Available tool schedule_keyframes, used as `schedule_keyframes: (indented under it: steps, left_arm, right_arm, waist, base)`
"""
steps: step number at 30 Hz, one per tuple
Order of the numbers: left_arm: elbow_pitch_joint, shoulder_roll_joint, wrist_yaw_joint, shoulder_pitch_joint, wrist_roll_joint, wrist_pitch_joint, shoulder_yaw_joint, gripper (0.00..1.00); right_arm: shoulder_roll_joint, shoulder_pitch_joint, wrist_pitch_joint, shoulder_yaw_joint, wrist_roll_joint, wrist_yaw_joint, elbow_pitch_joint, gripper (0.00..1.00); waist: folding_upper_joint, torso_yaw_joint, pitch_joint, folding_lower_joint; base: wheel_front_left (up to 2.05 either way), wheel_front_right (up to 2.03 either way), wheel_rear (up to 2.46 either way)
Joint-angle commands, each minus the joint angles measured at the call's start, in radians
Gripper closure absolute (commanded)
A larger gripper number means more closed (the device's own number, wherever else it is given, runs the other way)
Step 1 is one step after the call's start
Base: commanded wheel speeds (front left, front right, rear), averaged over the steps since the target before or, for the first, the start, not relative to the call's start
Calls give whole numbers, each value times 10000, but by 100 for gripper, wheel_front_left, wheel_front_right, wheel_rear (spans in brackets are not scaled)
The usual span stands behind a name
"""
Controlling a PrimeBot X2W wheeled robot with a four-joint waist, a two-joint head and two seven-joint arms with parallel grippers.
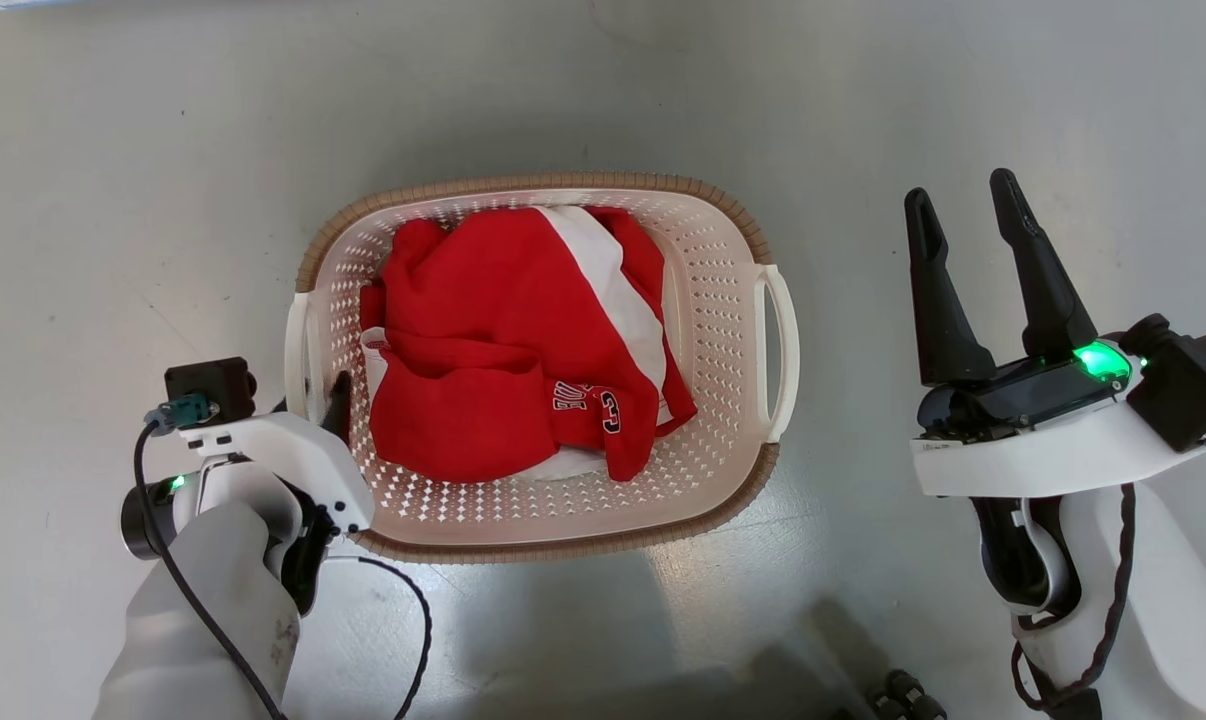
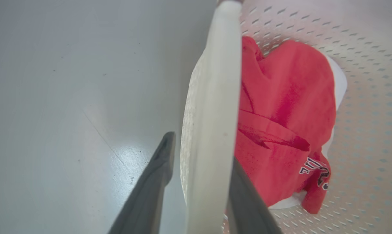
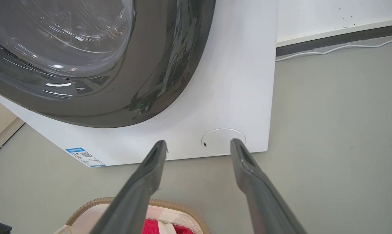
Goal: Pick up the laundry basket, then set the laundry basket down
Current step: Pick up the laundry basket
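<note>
While the laundry basket [image 1: 715, 330] stands on the grey floor [image 1: 113, 200] in the middle of the head view, the left pincer [image 2: 202, 148] is at its 8 o'clock side. It is half open, with 1 finger inside the wall and 1 outside, around the white loop handle [image 2: 215, 97]; a slim gap shows beside the outer finger. A red and white garment [image 1: 493, 340] lies inside the basket. The right pincer [image 1: 961, 190] hangs at 3 o'clock, apart from the basket, wide and holding nothing, its 2 fingers toward the washing machine [image 3: 235, 81].

Grey floor [image 1: 113, 150], white washing machine [image 3: 235, 81]
</note>
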Motion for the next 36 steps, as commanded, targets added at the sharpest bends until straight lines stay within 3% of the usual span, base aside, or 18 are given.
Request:
schedule_keyframes:
  steps: [1,2,26,27,28,29,30,31,36]
  left_arm:
    - [11,218,-58,38,-140,-61,200,85]
    - [44,219,-58,23,-189,-61,174,100]
    - [-72,316,-58,138,-933,-61,-619,100]
    - [-47,338,-58,123,-963,-61,-632,94]
    - [-9,333,-58,122,-1010,-61,-642,69]
    - [-9,333,-58,122,-1010,-61,-642,69]
    - [43,312,-58,129,-1068,-61,-661,51]
    - [84,316,-58,127,-1107,-61,-684,0]
    - [283,329,-58,137,-1263,-61,-763,0]
  right_arm:
    - [4,113,-136,207,67,71,-129,0]
    - [6,104,-136,218,71,71,-113,0]
    - [30,57,-136,357,127,71,0,0]
    - [29,56,-136,365,132,71,0,0]
    - [29,53,-136,374,139,71,1,0]
    - [29,53,-136,374,139,71,1,0]
    - [29,52,-136,383,145,71,6,0]
    - [31,53,-136,393,148,71,11,0]
    - [44,62,-136,405,173,71,60,0]
  waist:
    - [0,-1,-11,0]
    - [0,-3,-22,0]
    - [0,-15,-232,0]
    - [0,-20,-233,0]
    - [0,-27,-239,0]
    - [0,-27,-239,0]
    - [0,-36,-252,0]
    - [0,-47,-268,0]
    - [0,-82,-370,0]
  base:
    - [0,0,0]
    - [0,0,0]
    - [0,0,0]
    - [0,0,0]
    - [0,0,0]
    - [0,0,0]
    - [0,0,0]
    - [0,0,0]
    - [0,0,0]
